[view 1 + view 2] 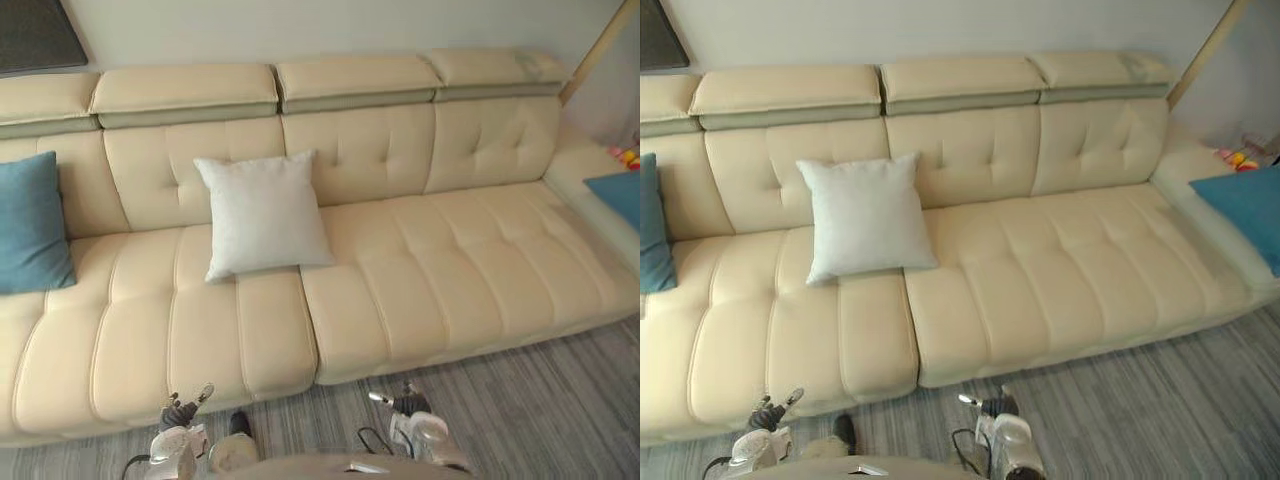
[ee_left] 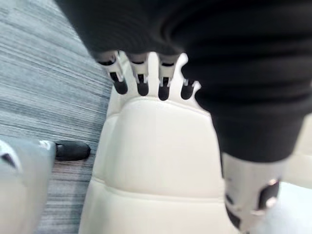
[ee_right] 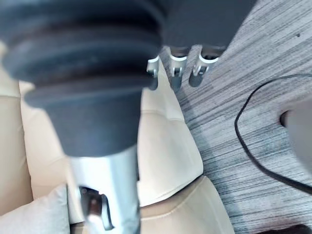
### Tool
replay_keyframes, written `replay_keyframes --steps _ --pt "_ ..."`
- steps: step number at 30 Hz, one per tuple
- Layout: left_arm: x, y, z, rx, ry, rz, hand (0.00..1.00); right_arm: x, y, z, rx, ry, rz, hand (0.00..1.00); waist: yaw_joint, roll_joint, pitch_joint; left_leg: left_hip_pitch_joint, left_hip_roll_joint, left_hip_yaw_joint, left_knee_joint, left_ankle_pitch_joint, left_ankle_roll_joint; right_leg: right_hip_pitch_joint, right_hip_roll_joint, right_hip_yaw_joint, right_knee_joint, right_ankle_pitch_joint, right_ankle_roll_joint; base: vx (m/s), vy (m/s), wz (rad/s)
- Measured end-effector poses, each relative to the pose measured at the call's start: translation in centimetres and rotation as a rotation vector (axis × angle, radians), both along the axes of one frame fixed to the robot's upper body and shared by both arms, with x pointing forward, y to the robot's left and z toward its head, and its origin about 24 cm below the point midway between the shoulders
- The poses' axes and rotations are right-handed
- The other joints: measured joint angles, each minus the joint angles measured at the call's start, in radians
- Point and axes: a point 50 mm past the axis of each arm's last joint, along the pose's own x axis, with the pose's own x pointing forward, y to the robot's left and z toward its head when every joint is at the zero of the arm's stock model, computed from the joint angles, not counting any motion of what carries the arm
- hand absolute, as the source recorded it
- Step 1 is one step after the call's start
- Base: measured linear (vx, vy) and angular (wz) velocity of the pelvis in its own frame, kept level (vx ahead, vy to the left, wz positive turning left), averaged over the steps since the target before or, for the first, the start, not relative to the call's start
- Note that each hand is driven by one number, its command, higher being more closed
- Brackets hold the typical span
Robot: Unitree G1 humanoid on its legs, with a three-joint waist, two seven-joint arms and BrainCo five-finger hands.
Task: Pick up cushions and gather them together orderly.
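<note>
- Left robot hand (image 1: 180, 413): low, just in front of the sofa (image 1: 440, 270), before the left half of its seat. Fingers (image 2: 141, 80) straight in a row with the thumb apart; wide, holding nothing.
- Right robot hand (image 1: 405, 403): low, in front of the sofa, near the middle of its front edge and well apart from the left robot hand. Fingers (image 3: 178, 68) straight and relaxed; wide, holding nothing.
- Floor (image 1: 530, 410): grey striped carpet running along the sofa's front.
- Sofa: long, cream, with a tufted seat and back in several sections. Padded headrests line the top, and a side section turns forward at the right end.
- White cushion (image 1: 262, 213): square, on the sofa seat left of its middle. It stands tilted, its upper edge leaning on the backrest and its lower edge on the seat, over the seam between two seat sections.
- Left blue cushion (image 1: 32, 222): at the sofa's left end, upright against the backrest, well apart from the white cushion.
- Right blue cushion (image 1: 1240, 205): at the sofa's right end, lying on the side section, well apart from the other two.
- Small red and yellow items (image 1: 1235, 158): behind the right blue cushion at the sofa's far right corner; too small to identify.
- Wooden pole (image 1: 598, 45): slanted, behind the sofa's right end.
- Dark panel (image 1: 35, 35): on the wall above the sofa's left end.
</note>
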Motion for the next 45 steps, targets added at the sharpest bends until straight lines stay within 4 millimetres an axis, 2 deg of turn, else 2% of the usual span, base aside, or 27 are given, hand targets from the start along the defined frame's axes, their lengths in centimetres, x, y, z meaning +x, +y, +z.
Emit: replay_keyframes --steps 2,3,4,6,8,9,10,12,13,14,15,17,19,21,24,27,28,30,31,33,35,37,38,40,41,43,45 --pt "-0.1 -1.3 -0.4 -0.029 0.017 -0.02 0.0 0.7 -1.1 0.5 -0.033 -0.015 0.003 0.0 -0.008 0.029 0.02 -0.015 0.001 -0.025 -0.019 0.037 -0.002 0.036 0.013 -0.007 -0.096 0.001 -0.001 -0.27 -0.082 0.1" --pt "-0.2 -1.5 -0.5 -0.035 0.024 -0.026 0.0 0.5 -1.4 0.4 -0.04 -0.008 0.001 0.0 -0.011 0.033 0.024 -0.014 0.002 -0.031 -0.024 0.041 -0.003 0.037 0.014 -0.012 -0.098 0.005 -0.002 -0.28 -0.018 0.21" --pt "-0.3 -2.0 -0.6 -0.042 0.032 -0.047 0.0 -0.2 -1.9 0.2 -0.051 0.009 -0.007 0.0 -0.014 0.054 0.032 0.006 0.0 -0.048 -0.056 0.052 -0.017 0.048 0.022 -0.025 -0.102 0.009 -0.002 -0.22 0.0 0.15" --pt "-0.5 -2.1 -0.6 -0.04 0.039 -0.057 0.0 -0.6 -2.1 0.1 -0.054 0.028 -0.012 0.0 -0.015 0.06 0.035 0.022 -0.002 -0.052 -0.098 0.061 -0.029 0.042 0.028 -0.026 -0.097 0.017 -0.007 -0.26 0.02 0.09" --pt "-0.4 -2.0 -0.6 -0.034 0.042 -0.075 0.0 -0.8 -1.5 -0.2 -0.029 0.038 -0.033 0.0 -0.02 0.036 0.046 0.007 -0.014 -0.074 -0.092 -0.026 -0.116 0.028 0.019 -0.031 -0.105 0.032 -0.034 -0.23 0.048 0.1" --pt "-0.1 -1.9 -0.5 -0.03 0.033 -0.078 0.0 -1.1 -1.3 -0.4 -0.021 0.046 -0.038 0.0 -0.018 0.009 0.052 -0.006 -0.02 -0.073 -0.065 -0.036 -0.098 0.017 -0.004 -0.032 -0.107 0.038 -0.036 -0.2 0.079 -0.23" --pt "0.2 -1.7 -0.4 -0.036 0.021 -0.055 0.0 -1.5 -1.1 -0.7 0.009 0.061 -0.089 0.0 -0.016 -0.022 0.054 -0.073 -0.054 -0.105 0.286 -0.096 0.018 -0.013 -0.051 -0.02 -0.096 0.061 -0.019 -0.2 0.082 -0.34" --pt "-0.1 -1.7 -0.5 -0.035 0.031 -0.058 0.0 -1.9 -1.3 -0.8 0.007 0.068 -0.103 0.0 -0.021 -0.015 0.051 -0.054 -0.062 -0.107 0.421 -0.22 0.024 -0.013 -0.057 0.004 -0.102 0.071 -0.011 -0.17 0.093 -0.48" --pt "-0.7 -2.0 -0.7 -0.041 0.05 -0.058 0.0 -2.5 -1.7 -0.9 0.003 0.074 -0.121 0.0 -0.028 0.019 0.047 0.012 -0.06 -0.144 0.413 -0.338 -0.012 -0.017 -0.029 0.049 -0.114 0.08 -0.013 -0.18 0.252 -0.84" --pt "-1.1 -2.0 -0.9 -0.048 0.063 -0.038 0.0 -3.0 -1.7 -1.1 0.009 0.09 -0.138 0.0 -0.026 0.034 0.044 0.044 -0.072 -0.176 0.361 -0.404 -0.001 -0.038 -0.011 0.099 -0.117 0.094 -0.005 -0.14 0.233 -0.99" --pt "-1.3 -1.8 -1.0 -0.05 0.068 -0.023 0.0 -3.4 -1.5 -1.3 0.019 0.101 -0.145 0.0 -0.022 0.026 0.042 0.055 -0.08 -0.163 0.343 -0.403 -0.012 -0.046 -0.008 0.13 -0.121 0.099 -0.008 -0.15 0.223 -1.16" --pt "-2.2 -0.9 -1.0 -0.035 0.083 0.01 0.0 -4.8 0.2 -2.2 0.07 0.163 -0.149 0.0 -0.033 -0.016 0.014 0.072 -0.12 -0.12 0.264 -0.399 -0.016 -0.09 -0.016 0.196 -0.166 0.176 -0.027 -0.11 0.118 -1.1" --pt "-2.3 -0.9 -1.1 -0.032 0.089 0.01 0.0 -4.8 0.3 -2.3 0.071 0.165 -0.15 0.0 -0.043 -0.018 0.012 0.086 -0.124 -0.088 0.238 -0.403 -0.003 -0.097 -0.01 0.197 -0.176 0.209 -0.048 -0.07 0.096 -0.81" --pt "-2.5 -1.2 -1.3 -0.037 0.109 -0.001 0.0 -4.9 0.2 -2.3 0.07 0.166 -0.153 0.0 -0.057 -0.011 0.011 0.114 -0.135 -0.056 0.192 -0.404 0.003 -0.107 0.0 0.225 -0.196 0.228 -0.063 0.0 0.062 -0.75" --pt "-2.6 -1.5 -1.4 -0.044 0.113 -0.002 0.0 -4.7 0.1 -2.2 0.068 0.155 -0.162 0.0 -0.052 0.0 0.002 0.13 -0.135 -0.045 0.173 -0.398 0.008 -0.14 0.037 0.285 -0.195 0.249 -0.051 0.07 0.019 -0.93" --pt "-2.4 -2.0 -1.5 -0.05 0.119 -0.019 0.0 -4.3 -0.3 -1.8 0.056 0.125 -0.165 0.0 -0.052 0.021 0.008 0.162 -0.105 0.03 0.17 -0.391 0.028 -0.172 0.09 0.325 -0.196 0.282 -0.046 0.12 -0.014 -1.12" --pt "-2.3 -2.6 -1.6 -0.063 0.125 -0.024 0.0 -3.6 -0.4 -1.5 0.048 0.102 -0.154 0.0 -0.051 0.041 0.012 0.181 -0.08 0.079 0.158 -0.388 0.031 -0.194 0.124 0.3 -0.196 0.33 -0.074 0.14 -0.034 -1.49" --pt "-2.3 -3.0 -1.7 -0.069 0.13 -0.031 0.0 -3.0 -0.4 -1.2 0.038 0.073 -0.152 0.0 -0.052 0.053 0.019 0.214 -0.055 0.156 0.137 -0.379 0.039 -0.215 0.151 0.182 -0.195 0.363 -0.111 0.1 -0.075 -1.57" --pt "-2.1 -3.4 -1.7 -0.079 0.125 -0.038 0.0 -2.8 -0.4 -1.1 0.035 0.065 -0.155 0.0 -0.058 0.063 0.027 0.243 -0.05 0.224 0.125 -0.378 0.037 -0.221 0.132 0.006 -0.18 0.297 -0.182 0.08 -0.126 -1.31" --pt "-1.7 -4.1 -1.7 -0.088 0.116 -0.063 0.0 -3.0 -1.2 -0.9 0.014 0.063 -0.165 0.0 -0.065 0.075 0.036 0.3 -0.051 0.289 0.096 -0.372 0.026 -0.22 0.078 -0.21 -0.111 0.208 -0.191 0.06 -0.088 -1.0" --pt "-2.1 -4.2 -1.8 -0.086 0.132 -0.093 0.0 -3.5 -1.7 -1.0 -0.002 0.073 -0.171 0.0 -0.07 0.088 0.038 0.346 -0.052 0.345 0.072 -0.366 0.012 -0.218 0.027 -0.385 -0.045 0.173 -0.184 0.11 -0.11 -1.16" --pt "-2.1 -4.3 -1.8 -0.085 0.133 -0.101 0.0 -3.6 -1.9 -1.0 -0.006 0.075 -0.171 0.0 -0.07 0.092 0.038 0.356 -0.052 0.342 0.056 -0.362 0.004 -0.223 0.031 -0.392 -0.036 0.161 -0.184 0.13 -0.155 -0.82" --pt "-1.8 -4.5 -1.8 -0.09 0.129 -0.124 0.0 -3.5 -2.2 -0.9 -0.01 0.074 -0.179 0.0 -0.073 0.095 0.044 0.364 -0.041 0.337 0.045 -0.355 -0.008 -0.239 0.065 -0.347 -0.029 0.148 -0.179 0.15 -0.198 -0.67" --pt "-1.9 -4.6 -1.9 -0.093 0.136 -0.133 0.0 -3.5 -2.3 -1.0 -0.008 0.078 -0.19 0.0 -0.073 0.096 0.045 0.37 -0.03 0.334 0.057 -0.348 -0.02 -0.238 0.081 -0.332 -0.029 0.14 -0.175 0.14 -0.19 -0.57" --pt "-1.8 -4.5 -1.8 -0.084 0.137 -0.146 0.0 -4.0 -2.5 -1.2 -0.004 0.092 -0.211 0.0 -0.073 0.093 0.045 0.341 0.022 0.33 0.215 -0.353 -0.039 -0.221 0.1 -0.311 -0.027 0.11 -0.179 0.1 -0.146 -0.51" --pt "-1.6 -4.5 -1.8 -0.082 0.133 -0.148 0.0 -4.1 -2.5 -1.2 0.0 0.096 -0.22 0.0 -0.073 0.092 0.049 0.307 0.065 0.317 0.365 -0.354 -0.043 -0.2 0.112 -0.287 -0.033 0.109 -0.178 0.16 -0.142 -0.51" --pt "-1.6 -4.6 -1.6 -0.083 0.119 -0.142 0.0 -4.1 -2.4 -1.2 -0.006 0.098 -0.203 0.0 -0.056 0.1 0.055 0.188 0.135 0.193 0.689 -0.345 -0.016 -0.158 0.156 -0.201 -0.044 0.104 -0.203 0.18 -0.071 -1.06"
